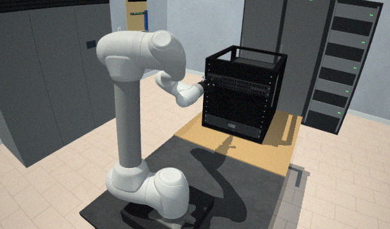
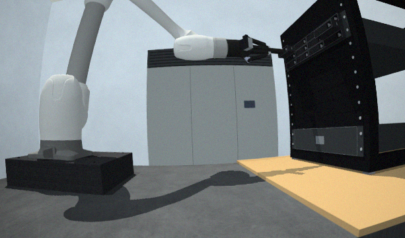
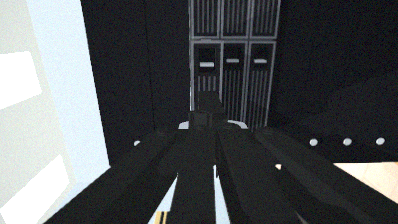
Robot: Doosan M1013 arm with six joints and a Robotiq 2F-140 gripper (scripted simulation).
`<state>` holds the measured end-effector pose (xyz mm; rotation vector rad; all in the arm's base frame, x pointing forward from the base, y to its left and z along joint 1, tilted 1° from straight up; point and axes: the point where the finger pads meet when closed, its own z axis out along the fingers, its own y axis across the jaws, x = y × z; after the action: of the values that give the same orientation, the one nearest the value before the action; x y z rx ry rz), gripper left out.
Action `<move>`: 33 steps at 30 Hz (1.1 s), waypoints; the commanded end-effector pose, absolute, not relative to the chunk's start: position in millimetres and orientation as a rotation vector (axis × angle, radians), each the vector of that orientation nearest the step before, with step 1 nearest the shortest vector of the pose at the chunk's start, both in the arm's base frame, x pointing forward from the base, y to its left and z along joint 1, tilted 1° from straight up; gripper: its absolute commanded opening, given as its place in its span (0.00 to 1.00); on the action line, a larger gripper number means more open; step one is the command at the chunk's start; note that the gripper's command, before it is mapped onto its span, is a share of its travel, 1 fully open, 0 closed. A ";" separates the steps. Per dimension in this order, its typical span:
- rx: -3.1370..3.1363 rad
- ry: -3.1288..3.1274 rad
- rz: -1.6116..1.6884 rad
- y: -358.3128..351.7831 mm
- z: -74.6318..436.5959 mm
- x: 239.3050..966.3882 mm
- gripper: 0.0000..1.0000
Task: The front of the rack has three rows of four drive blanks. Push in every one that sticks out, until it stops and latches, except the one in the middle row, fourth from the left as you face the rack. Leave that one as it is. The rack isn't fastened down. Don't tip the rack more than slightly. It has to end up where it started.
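Note:
The black open-frame rack (image 1: 242,92) stands on a tan board, and it also shows in the exterior view (image 2: 328,82). Its band of drive blanks (image 1: 237,85) runs across the upper front (image 2: 316,38). My gripper (image 2: 278,50) is shut and empty, held level. Its fingertips are at the left end of the band, against a blank (image 2: 285,49) that stands slightly proud; it looks like the top row. In the wrist view the closed fingers (image 3: 205,107) point at the nearest blank (image 3: 206,65). In the top view the gripper (image 1: 202,83) is mostly hidden by the wrist.
The tan board (image 1: 239,143) lies under the rack on a dark mat. A grey panel (image 2: 326,140) fills the rack's bottom front. A tall server cabinet (image 1: 341,63) stands behind to the right, and grey cabinets (image 1: 39,79) stand to the left. My base (image 2: 70,172) sits on a black block.

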<state>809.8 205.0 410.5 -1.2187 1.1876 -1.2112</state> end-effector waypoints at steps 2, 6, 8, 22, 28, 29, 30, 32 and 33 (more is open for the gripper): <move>-1.217 1.187 -1.211 205.0 411.5 809.9 0.10; -1.217 1.187 -1.211 205.0 411.5 809.9 0.10; -1.217 1.187 -1.211 205.0 411.5 809.9 0.10; -1.217 1.187 -1.211 205.0 411.5 810.3 0.10; -1.217 1.187 -1.211 205.1 411.6 815.7 0.10; -1.217 1.187 -1.211 205.1 411.6 817.3 0.10; -1.217 1.187 -1.211 205.1 411.7 818.6 0.10; -1.217 1.187 -1.211 205.1 411.7 819.8 0.10; -1.217 1.187 -1.211 205.1 411.7 819.9 0.10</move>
<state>819.6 205.1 410.7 -1.2187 1.1877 -1.2112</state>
